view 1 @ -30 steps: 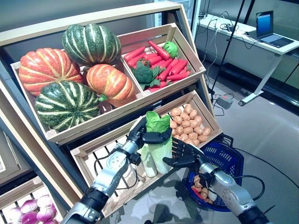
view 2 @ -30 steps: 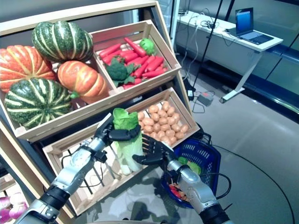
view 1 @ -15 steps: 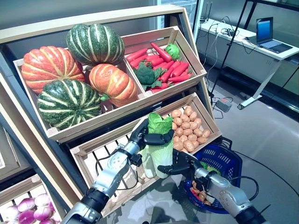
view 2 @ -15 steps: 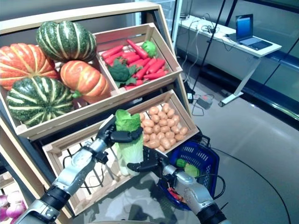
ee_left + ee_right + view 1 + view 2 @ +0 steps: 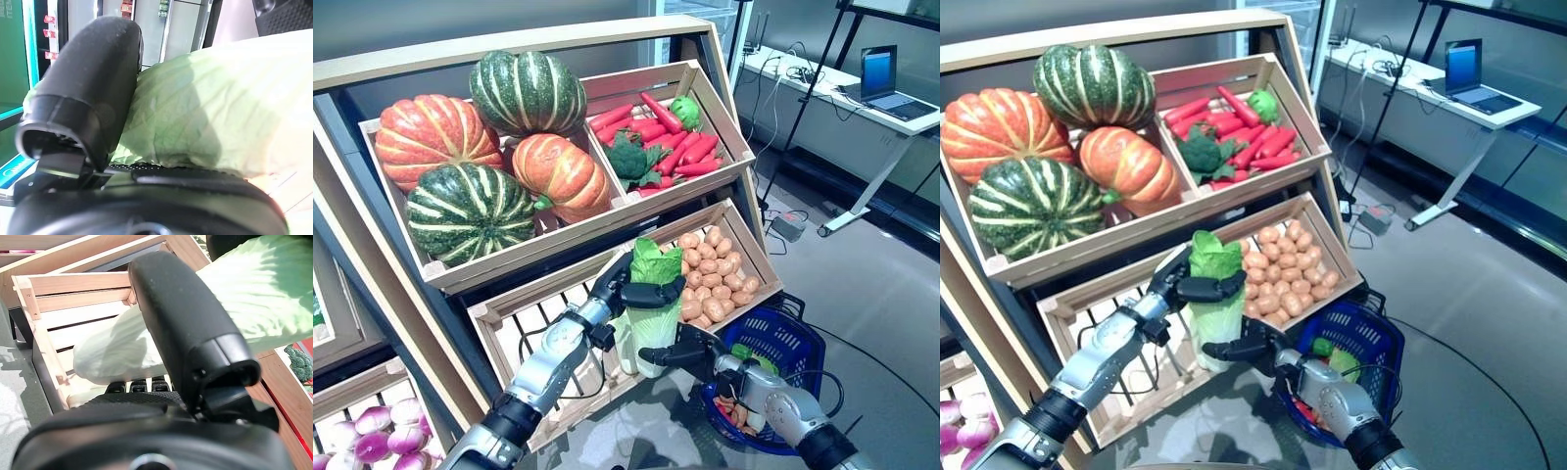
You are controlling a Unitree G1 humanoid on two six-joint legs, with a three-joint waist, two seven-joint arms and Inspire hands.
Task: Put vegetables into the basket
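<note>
Two hands: both are on one vegetable, the cabbage (image 5: 651,299).
Left hand (image 5: 628,286): its fingers are curled round the leafy upper half of the cabbage, and the left wrist view shows the thumb pressed on the green leaves.
Right hand (image 5: 690,350): it is at the white lower end; in the right wrist view the thumb lies over the pale stem part and the fingers are under it, but the hand is still open and does not grip yet.
Cabbage position: it stands almost upright, leafy end up, above the front edge of the lower crate (image 5: 524,318), just beside the compartment of potatoes (image 5: 710,274), not yet over the basket.
Basket (image 5: 773,343): blue, on the floor at the robot's right, near the right arm; some vegetables already lie inside.
Handling, leaves: they look soft and loose, so a hard squeeze can probably crush or tear them.
Handling, stem: the white base looks firmer and probably carries most of the weight; I think it is the better place to hold.
Weight: moderate, I judge, and long enough to tip if only one end is held.
Surface: it looks smooth and may slip a little.
Other produce: pumpkins (image 5: 489,147) and red carrots (image 5: 671,137) lie untouched in the upper crates.
</note>
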